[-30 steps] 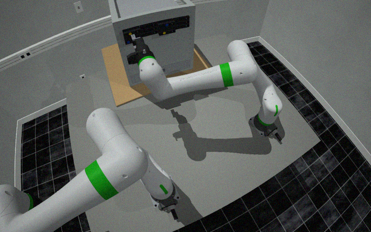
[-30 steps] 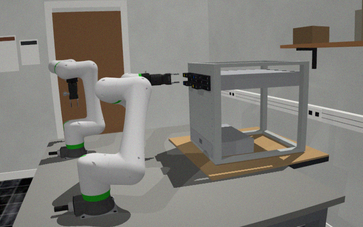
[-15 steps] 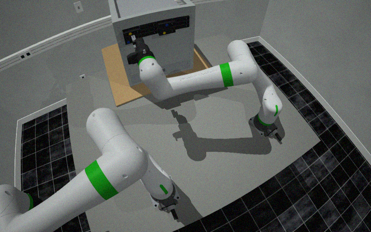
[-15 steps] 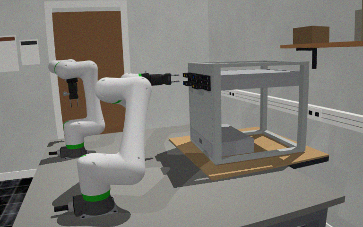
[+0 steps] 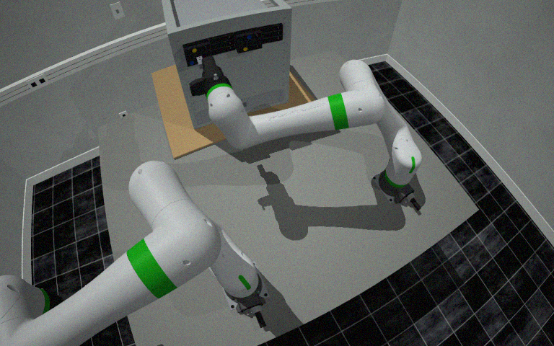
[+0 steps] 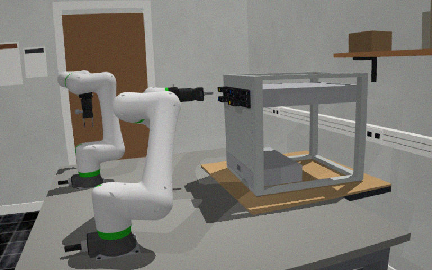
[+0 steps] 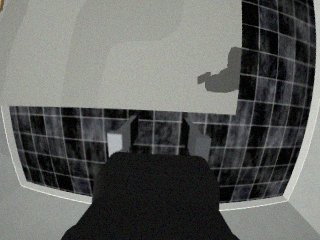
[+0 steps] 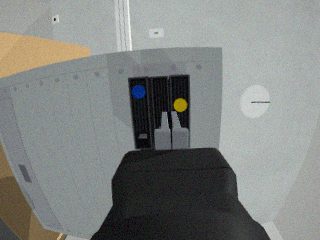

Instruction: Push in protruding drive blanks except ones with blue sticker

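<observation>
Drive blanks [image 5: 220,42] [image 6: 240,94] [image 8: 159,90], black, fill a bank high on the front of the gray rack [image 5: 241,81] [image 6: 243,136] [image 8: 75,115]. Some jut from the panel; how far each is seated is too small to tell. Two blue stickers and two yellow ones show in the exterior view. The right gripper [image 5: 199,60] [image 6: 212,93] [image 8: 169,120] points level at the bank, fingers closed together on nothing, its tips just short of the blanks by a yellow sticker [image 8: 180,105]. The rack stands upright on a wooden board [image 5: 167,118] [image 6: 219,178] [image 8: 40,47] on the gray table [image 5: 335,175] [image 6: 178,248] [image 7: 140,50]. Well apart from it, the left gripper [image 5: 55,300] [image 6: 88,123] [image 7: 160,126] points down, its fingers wide open and empty.
</observation>
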